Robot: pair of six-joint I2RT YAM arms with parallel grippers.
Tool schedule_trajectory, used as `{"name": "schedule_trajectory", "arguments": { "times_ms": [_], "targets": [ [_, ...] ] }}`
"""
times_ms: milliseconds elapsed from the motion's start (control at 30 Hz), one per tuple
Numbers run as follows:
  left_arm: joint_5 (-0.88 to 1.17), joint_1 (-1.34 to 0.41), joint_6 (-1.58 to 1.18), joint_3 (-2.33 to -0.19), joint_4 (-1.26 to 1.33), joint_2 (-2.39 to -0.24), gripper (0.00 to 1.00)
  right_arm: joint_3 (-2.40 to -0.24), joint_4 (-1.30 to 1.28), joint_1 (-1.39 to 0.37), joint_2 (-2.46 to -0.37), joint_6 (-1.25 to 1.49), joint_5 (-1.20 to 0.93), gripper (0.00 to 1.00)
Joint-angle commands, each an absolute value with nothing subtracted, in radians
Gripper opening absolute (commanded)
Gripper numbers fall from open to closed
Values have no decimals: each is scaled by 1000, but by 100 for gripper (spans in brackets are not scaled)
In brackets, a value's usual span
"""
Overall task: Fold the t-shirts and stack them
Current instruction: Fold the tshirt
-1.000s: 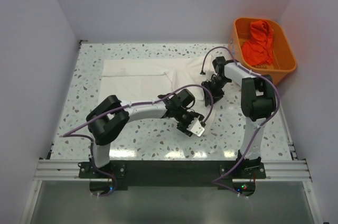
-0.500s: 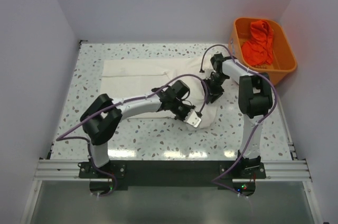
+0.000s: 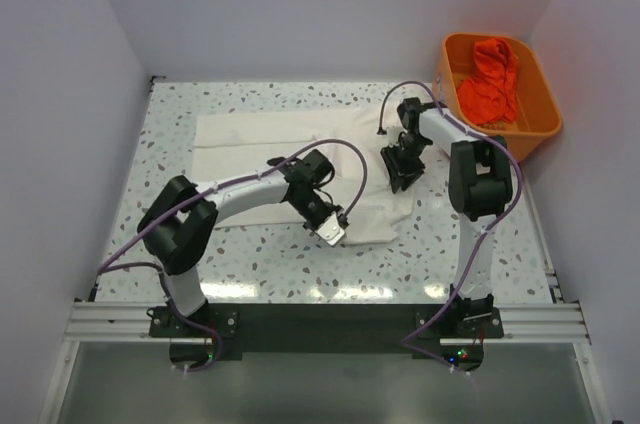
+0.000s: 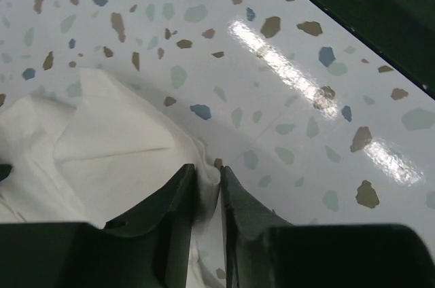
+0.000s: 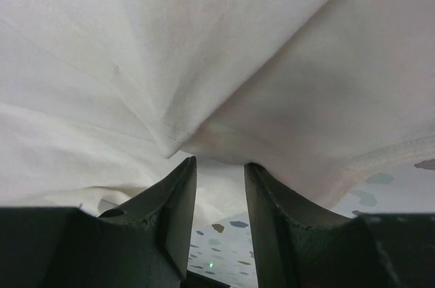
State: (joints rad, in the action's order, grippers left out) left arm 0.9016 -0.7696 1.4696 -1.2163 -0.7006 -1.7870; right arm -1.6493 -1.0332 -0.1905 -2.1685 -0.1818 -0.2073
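Speckled terrazzo bench (image 3: 250, 264), white ground with grey and brown chips, walled on three sides. Glare strip along the near edge.

White cotton t-shirt (image 3: 250, 139) lies spread over the middle of the bench. It runs from the far-left quarter toward the centre-right. The left part is flat and smooth. The right part is rumpled, with one flap drawn toward the near edge. No print shows on the side facing up.

Rigid orange plastic tub (image 3: 535, 119) sits at the far-right corner of the bench, right beside the shirt's far-right end. Inside it is a crumpled orange-red cloth (image 3: 488, 79), heaped against the far wall.

Left tool (image 3: 332, 232) reaches in from the near-left and sits at the near edge of the shirt's right part. In the left wrist view the left tool (image 4: 208, 176) has its fingers (image 4: 178, 196) drawn almost together. A thin fold of white cloth (image 4: 102, 145) is pinched between them, just above bare bench (image 4: 272, 64).

Right tool (image 3: 398, 169) sits on the shirt's right end, toward the far-right. In the right wrist view the right tool (image 5: 219, 166) has its fingers (image 5: 173, 200) set a little apart, with nothing clamped between them. Creases in the cloth (image 5: 204, 50) fan out from the tips. The cloth there is lifted, with terrazzo showing beneath it.
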Motion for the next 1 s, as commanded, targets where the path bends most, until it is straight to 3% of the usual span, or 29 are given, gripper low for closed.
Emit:
{"name": "schedule_trajectory", "arguments": {
  "times_ms": [0, 33, 133, 233, 300, 333, 400, 433, 667, 967],
  "targets": [
    [952, -772, 1689, -1198, -845, -1783, 31, -1643, -917, -184, -2218, -253, -117, 40],
    [953, -779, 1718, -1189, -879, -1775, 36, -1643, -919, -181, -2214, -256, -123, 40],
    [916, -801, 1773, -1138, -870, -1724, 39, -1654, -936, -183, -2183, -273, -150, 43],
    [929, -798, 1653, -1138, -789, -1684, 43, -1661, -960, -183, -2142, -291, -198, 44],
    [949, -798, 1496, -1141, -717, -1663, 46, -1660, -977, -186, -2099, -294, -219, 44],
    [943, -814, 1409, -1134, -554, -1654, 49, -1655, -982, -184, -2082, -295, -225, 44],
    [864, -844, 1037, -1114, -342, -1643, 51, -1637, -988, -183, -2039, -290, -230, 44],
    [832, -860, 953, -1123, -228, -1655, 51, -1629, -991, -183, -2025, -288, -235, 44],
    [718, -1000, 659, -1299, -187, -1889, 43, -1545, -986, -183, -1957, -268, -244, 43],
    [646, -1042, 627, -1388, -236, -2068, 41, -1508, -1005, -152, -1887, -294, -232, 44]
  ]
}}
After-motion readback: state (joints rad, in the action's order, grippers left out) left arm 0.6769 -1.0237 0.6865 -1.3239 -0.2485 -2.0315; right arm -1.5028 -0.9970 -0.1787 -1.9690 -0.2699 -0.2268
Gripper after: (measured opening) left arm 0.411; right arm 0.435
